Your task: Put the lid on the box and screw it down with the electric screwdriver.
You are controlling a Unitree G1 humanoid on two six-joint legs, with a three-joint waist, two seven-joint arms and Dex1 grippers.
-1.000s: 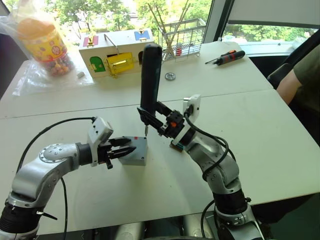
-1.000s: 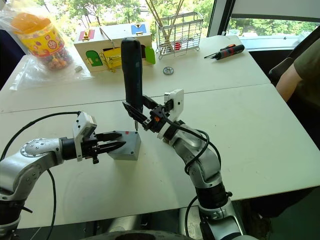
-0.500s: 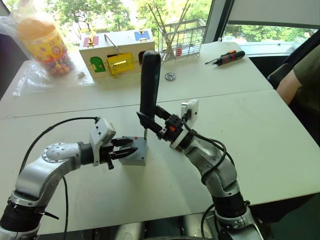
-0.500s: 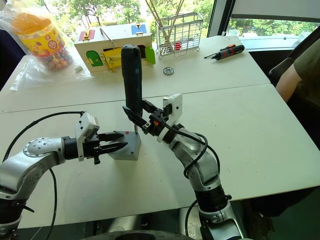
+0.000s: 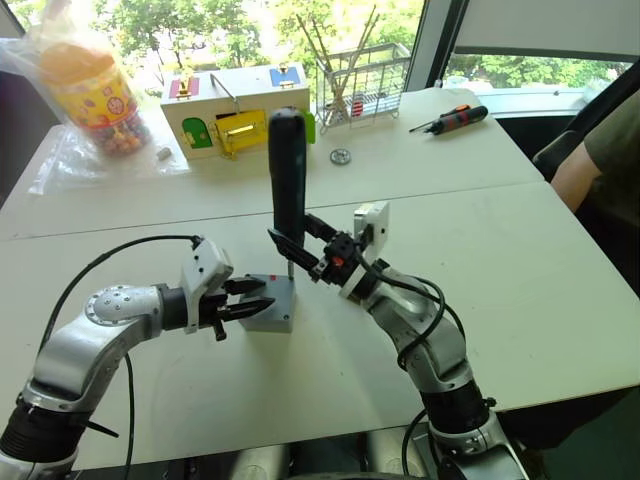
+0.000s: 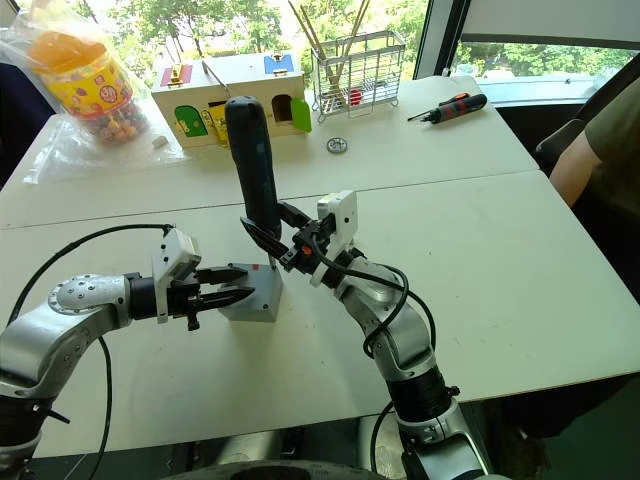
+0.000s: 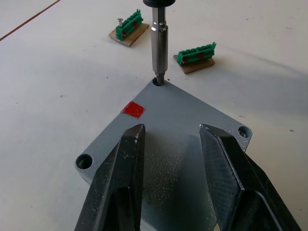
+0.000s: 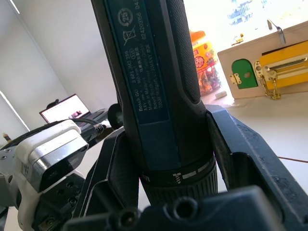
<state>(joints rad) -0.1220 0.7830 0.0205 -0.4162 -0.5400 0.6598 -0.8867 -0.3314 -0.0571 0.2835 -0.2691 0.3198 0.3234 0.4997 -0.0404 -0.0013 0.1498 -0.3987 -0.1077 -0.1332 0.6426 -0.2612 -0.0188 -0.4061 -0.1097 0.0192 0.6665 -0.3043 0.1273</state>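
I work in a lab: white surface point(image 5: 560, 260), green terminal blocks point(image 7: 195, 53), wooden latch box point(image 5: 235, 105), big windows.

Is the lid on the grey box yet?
Yes. The lid covers the box, and the electric screwdriver bit sits in a corner hole.

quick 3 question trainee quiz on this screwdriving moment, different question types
1. True or false: the metal bit of the thick dark-blue electric screwdriver sits in a corner screw hole of the flat square grey plastic lid.
2. Which gripper holds the screwdriver? A) left gripper B) right gripper C) neither
3. Fill in: the orange-and-black hand screwdriver lies on the far table near the wire ____.

Key
1. True; in the left wrist view the bit tip meets the hole.
2. B; its fingers clamp the tool's body, while the left gripper's open fingers are over the top of the small grey plastic box.
3. rack
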